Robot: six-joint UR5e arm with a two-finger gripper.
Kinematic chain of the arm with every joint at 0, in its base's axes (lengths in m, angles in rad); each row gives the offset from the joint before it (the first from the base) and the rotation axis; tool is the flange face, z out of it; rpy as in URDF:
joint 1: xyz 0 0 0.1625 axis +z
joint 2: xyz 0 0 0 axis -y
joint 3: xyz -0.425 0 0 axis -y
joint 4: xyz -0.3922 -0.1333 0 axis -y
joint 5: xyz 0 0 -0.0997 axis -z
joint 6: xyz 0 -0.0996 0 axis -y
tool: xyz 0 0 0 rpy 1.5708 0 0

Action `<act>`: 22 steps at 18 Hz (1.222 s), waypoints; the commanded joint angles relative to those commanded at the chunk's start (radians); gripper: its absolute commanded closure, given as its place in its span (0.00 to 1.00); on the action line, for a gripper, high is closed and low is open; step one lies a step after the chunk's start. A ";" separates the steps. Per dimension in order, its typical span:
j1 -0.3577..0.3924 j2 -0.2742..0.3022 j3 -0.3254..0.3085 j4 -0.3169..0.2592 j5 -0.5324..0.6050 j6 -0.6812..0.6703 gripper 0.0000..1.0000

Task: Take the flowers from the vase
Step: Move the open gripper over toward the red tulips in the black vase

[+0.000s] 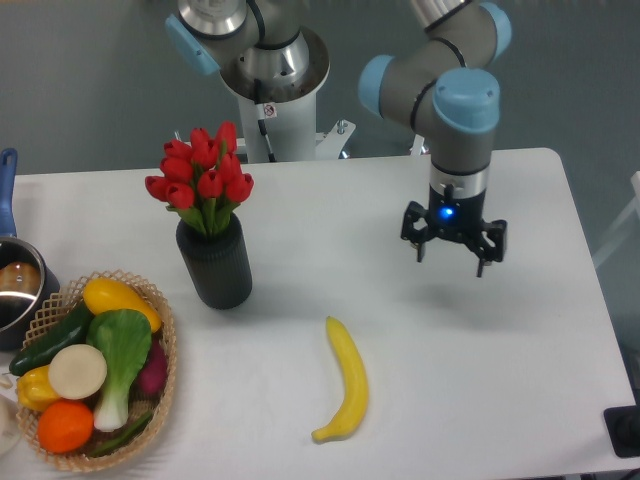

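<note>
Red tulip buds top the flowers (203, 183), which stand upright in the black ribbed vase (215, 261) at about nine o'clock from the gripper (452, 248), well apart from it. The gripper hangs over bare table with jaws spread and nothing held. The bunch looks light, soft-headed and easily crushed, so I would pinch the green stems just above the vase mouth.

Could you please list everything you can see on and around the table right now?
red tulip bunch with green stems: one, standing in the vase
matte black ribbed vase: one, table's left-centre
yellow banana: one, table front-centre
woven wicker basket: one, front-left, holding assorted vegetables
metal pot with blue handle: one, far left edge
white table: one
grey-and-blue robot arm: one, above table's right
black gripper: one, open, hovering empty
</note>
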State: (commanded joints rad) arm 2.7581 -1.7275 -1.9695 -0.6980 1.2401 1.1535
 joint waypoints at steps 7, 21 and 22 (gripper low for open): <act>-0.005 0.166 -0.124 -0.002 -0.309 0.008 0.00; -0.034 0.357 -0.345 -0.003 -0.467 0.063 0.00; -0.034 0.368 -0.351 -0.003 -0.496 0.063 0.00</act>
State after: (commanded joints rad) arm 2.7244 -1.3592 -2.3209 -0.7010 0.7443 1.2164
